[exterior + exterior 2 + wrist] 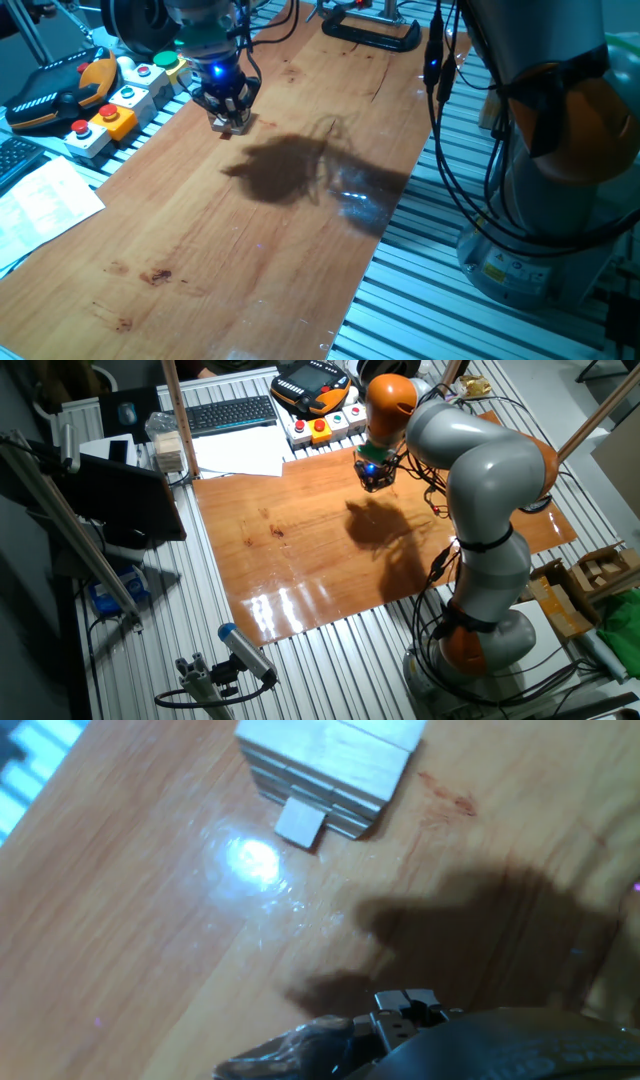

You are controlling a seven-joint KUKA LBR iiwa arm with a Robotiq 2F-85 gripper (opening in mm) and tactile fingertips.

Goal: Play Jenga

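In the hand view the Jenga tower [330, 760] is a low stack of pale wooden blocks at the top of the frame. One block [300, 822] sticks out of its near side, low down. In one fixed view only a pale corner of the tower [236, 124] shows under my gripper [228, 108], which hangs just above it at the far left of the wooden board [250, 250]. The other fixed view shows the gripper [375, 478] low over the board's far edge, hiding the tower. The fingertips show at the bottom of the hand view, and the jaws are shut.
Grey button boxes [110, 115] and an orange-black pendant [60, 90] lie left of the board. A black clamp [370, 35] sits at its far end. A keyboard [232, 414], papers [240, 455] and another pale block stack [170, 452] lie beyond it. The arm's base [480, 630] stands beside the board.
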